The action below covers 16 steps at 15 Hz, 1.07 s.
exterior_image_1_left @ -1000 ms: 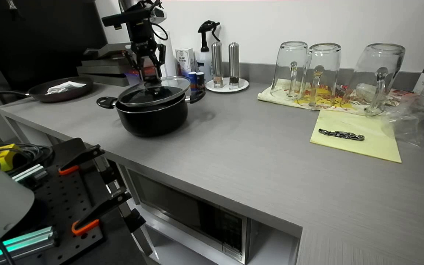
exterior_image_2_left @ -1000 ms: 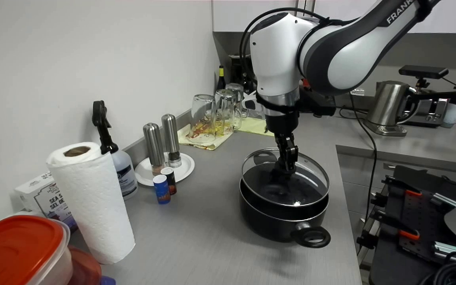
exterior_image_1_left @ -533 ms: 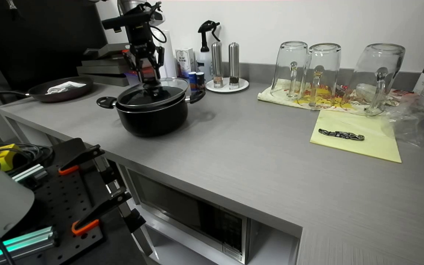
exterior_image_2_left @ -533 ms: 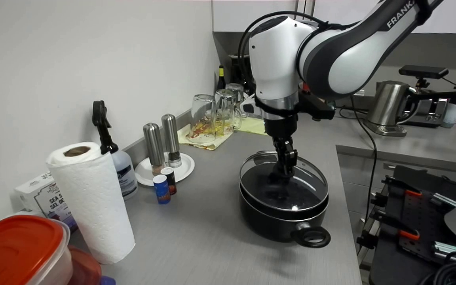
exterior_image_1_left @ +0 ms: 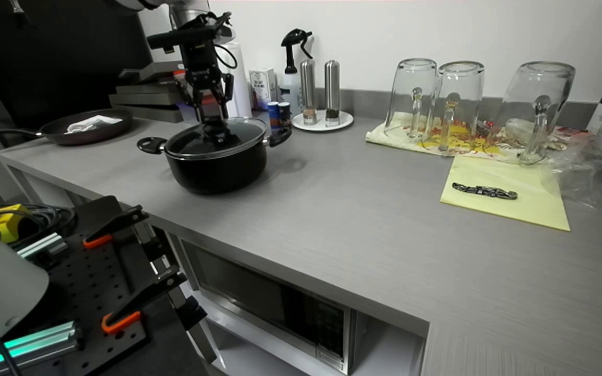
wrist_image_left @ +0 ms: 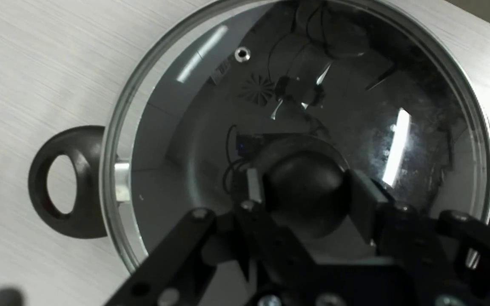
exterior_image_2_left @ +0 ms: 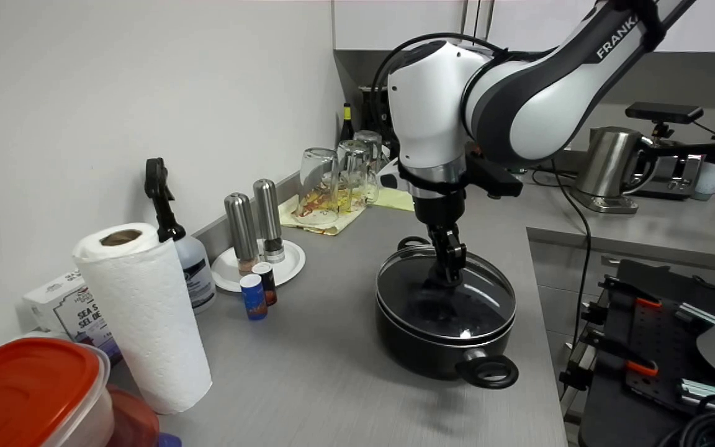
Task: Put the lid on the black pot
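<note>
Claw (wrist_image_left: 306, 189) with lid (exterior_image_2_left: 450, 310) over pot (exterior_image_1_left: 217, 175)

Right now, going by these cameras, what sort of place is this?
Most likely a kitchen, though whether home or office I can't tell: there's a microwave below the counter, a metal kettle near a toaster, and a black pot on the counter.

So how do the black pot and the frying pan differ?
The black pot has two short side handles; the frying pan has one long handle. The pot's wall is tall, the pan's low. The pot has the clear lid over it, while the pan is uncovered and holds a crumpled white thing. Both are round and dark.
</note>
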Each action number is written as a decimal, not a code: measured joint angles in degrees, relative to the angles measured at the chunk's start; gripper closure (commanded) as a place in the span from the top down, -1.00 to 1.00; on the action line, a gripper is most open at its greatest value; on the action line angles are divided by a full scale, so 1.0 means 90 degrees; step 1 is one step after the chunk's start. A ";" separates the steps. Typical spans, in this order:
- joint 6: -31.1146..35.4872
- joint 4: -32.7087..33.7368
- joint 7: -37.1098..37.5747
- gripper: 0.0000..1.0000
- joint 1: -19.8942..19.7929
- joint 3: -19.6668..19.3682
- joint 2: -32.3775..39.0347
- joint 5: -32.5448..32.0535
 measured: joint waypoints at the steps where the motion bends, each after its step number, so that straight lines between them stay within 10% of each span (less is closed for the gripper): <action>1: 0.0000 0.0010 -0.0011 -0.50 0.0000 0.0000 0.0023 0.0000; 16: -0.0001 0.0029 -0.0109 -0.50 0.0088 0.0042 0.0073 0.0000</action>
